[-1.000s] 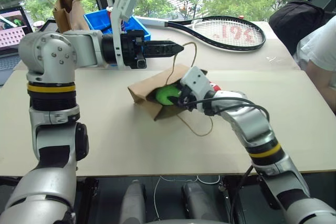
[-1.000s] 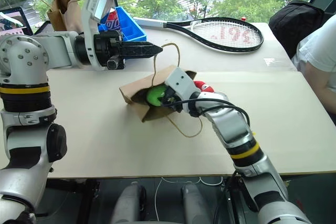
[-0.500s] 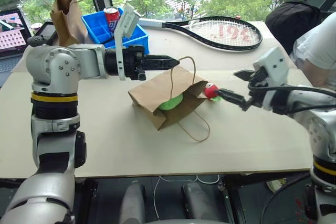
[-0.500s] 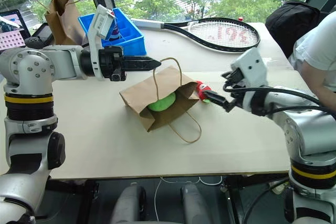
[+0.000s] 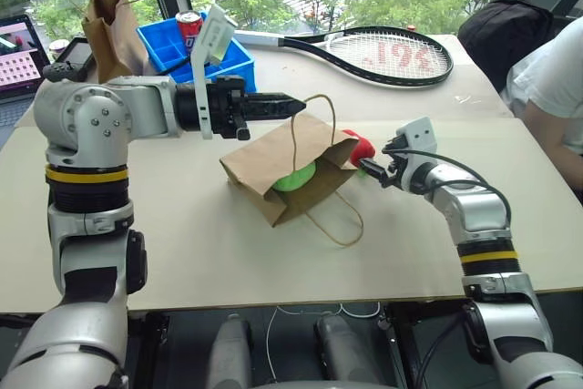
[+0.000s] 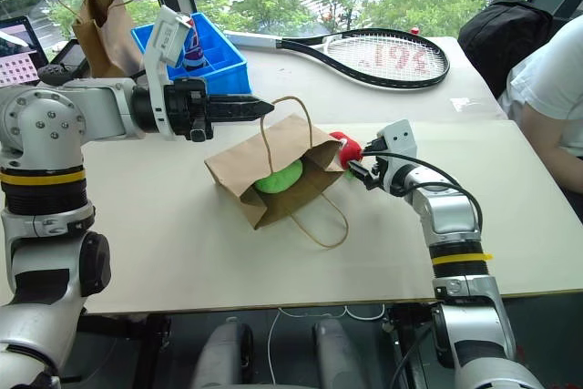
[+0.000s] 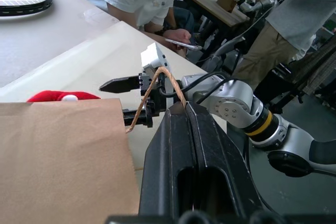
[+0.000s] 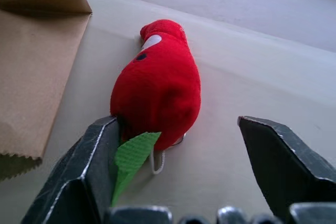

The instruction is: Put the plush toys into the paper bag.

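Observation:
The paper bag (image 5: 273, 163) lies on its side mid-table, mouth toward my right arm. My left gripper (image 5: 293, 104) is shut on one twisted handle (image 7: 152, 86), holding it up. The round green plush toy (image 5: 294, 176) sits inside the bag's mouth. The red chili plush toy (image 8: 157, 85) lies on the table just outside the mouth, its green tip toward my right gripper (image 8: 177, 123). That gripper is open and low, with the chili's end between its fingers; one finger (image 8: 89, 166) touches the green tip.
A tennis racket (image 5: 383, 54), a blue bin (image 5: 187, 47) with a can, and a darker paper bag (image 5: 109, 17) stand at the back. A laptop (image 5: 18, 56) is far left. A seated person (image 5: 551, 70) and a black backpack (image 5: 496, 29) are at the right.
My right gripper left the green toy in the bag, swung out to the right, then came back low onto the red chili toy. The left gripper keeps holding the handle.

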Controlling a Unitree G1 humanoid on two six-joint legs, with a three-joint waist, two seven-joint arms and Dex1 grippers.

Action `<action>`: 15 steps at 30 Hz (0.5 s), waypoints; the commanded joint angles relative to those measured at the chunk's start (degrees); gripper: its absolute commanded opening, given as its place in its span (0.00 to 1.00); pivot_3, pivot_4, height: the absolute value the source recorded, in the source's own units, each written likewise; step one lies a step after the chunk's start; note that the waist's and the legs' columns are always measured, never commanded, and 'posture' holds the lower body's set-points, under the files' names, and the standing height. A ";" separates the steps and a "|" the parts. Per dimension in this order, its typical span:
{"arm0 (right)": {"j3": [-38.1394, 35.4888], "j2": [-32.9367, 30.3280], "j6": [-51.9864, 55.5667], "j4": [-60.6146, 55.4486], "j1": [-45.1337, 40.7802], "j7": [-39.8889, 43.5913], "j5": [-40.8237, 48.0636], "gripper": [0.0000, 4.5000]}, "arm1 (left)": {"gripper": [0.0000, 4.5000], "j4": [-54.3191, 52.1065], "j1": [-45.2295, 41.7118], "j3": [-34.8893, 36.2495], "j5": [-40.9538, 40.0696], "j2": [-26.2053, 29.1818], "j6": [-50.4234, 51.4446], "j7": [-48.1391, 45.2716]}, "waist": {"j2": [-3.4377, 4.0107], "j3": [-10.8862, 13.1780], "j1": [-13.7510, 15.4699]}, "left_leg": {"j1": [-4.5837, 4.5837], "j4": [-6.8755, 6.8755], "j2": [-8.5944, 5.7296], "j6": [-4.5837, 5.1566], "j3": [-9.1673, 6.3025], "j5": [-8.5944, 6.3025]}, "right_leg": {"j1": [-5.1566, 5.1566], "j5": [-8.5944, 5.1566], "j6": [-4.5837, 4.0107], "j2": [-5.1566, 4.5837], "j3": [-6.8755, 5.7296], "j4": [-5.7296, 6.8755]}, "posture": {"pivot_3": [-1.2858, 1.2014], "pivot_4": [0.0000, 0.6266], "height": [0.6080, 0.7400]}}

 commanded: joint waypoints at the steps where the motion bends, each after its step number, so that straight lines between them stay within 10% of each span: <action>1: -0.92 0.24 -3.63 0.37 0.29 0.07 -0.42 0.53 | 0.00 -2.14 -0.14 1.53 -1.51 0.15 0.08 0.41 | 0.00 0.00 0.01 | -0.01 0.00 0.00 0.00 0.00 0.00 | 0.00 0.00 0.00 0.00 0.01 0.01 | 0.52 0.24 0.39; 8: -4.05 -1.78 -1.61 -8.77 4.29 0.64 1.79 0.01 | 0.00 -0.70 -0.32 0.72 -1.11 -0.53 -1.18 0.14 | 0.01 0.00 -0.11 | 0.00 0.00 0.00 0.00 -0.01 0.00 | -0.01 0.00 0.00 0.00 0.01 0.05 | 0.52 0.24 0.39; 15: -11.13 -9.69 9.05 -27.64 10.59 3.29 8.42 0.01 | 0.00 1.25 -0.88 -0.21 -0.17 -1.20 -2.83 -0.78 | 0.02 0.01 0.13 | 0.01 0.01 -0.02 0.00 -0.01 0.00 | 0.01 -0.01 0.02 -0.01 0.01 0.05 | 0.52 0.24 0.39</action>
